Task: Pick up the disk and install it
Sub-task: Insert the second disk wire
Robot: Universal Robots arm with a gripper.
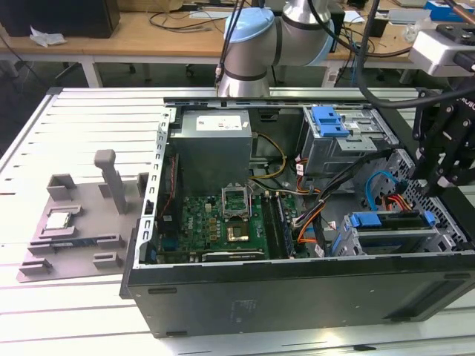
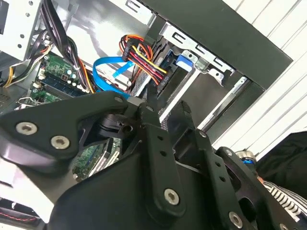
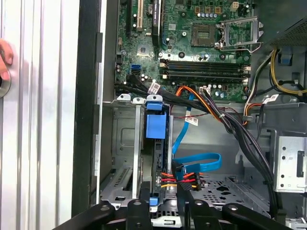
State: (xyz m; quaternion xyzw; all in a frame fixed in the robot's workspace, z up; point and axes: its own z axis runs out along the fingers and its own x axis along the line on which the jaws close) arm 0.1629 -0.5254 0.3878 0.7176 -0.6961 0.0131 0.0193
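Note:
The disk (image 1: pixel 393 220) stands on its edge in the drive cage at the near corner of the open computer case, on the exterior view's right. A blue carrier tab (image 3: pixel 156 125) caps its top end. My gripper (image 1: pixel 438 174) hangs just above that cage. In the first wrist view the disk (image 3: pixel 160 158) runs down toward my gripper (image 3: pixel 164 205), whose two black fingers (image 3: pixel 140 207) stand apart on either side of the disk's line. The second wrist view shows the disk (image 2: pixel 172 88) just beyond the gripper (image 2: pixel 167 106), with a gap around it. Nothing is held.
A red, yellow and black cable plug (image 3: pixel 184 178) and a blue flat cable (image 3: pixel 196 160) lie beside the disk. An upper cage holds a blue bracket (image 1: pixel 330 120). The motherboard (image 1: pixel 223 219) covers part of the case floor. A grey fixture plate (image 1: pixel 82 222) lies outside. A person's hand (image 3: pixel 4 57) rests on the table.

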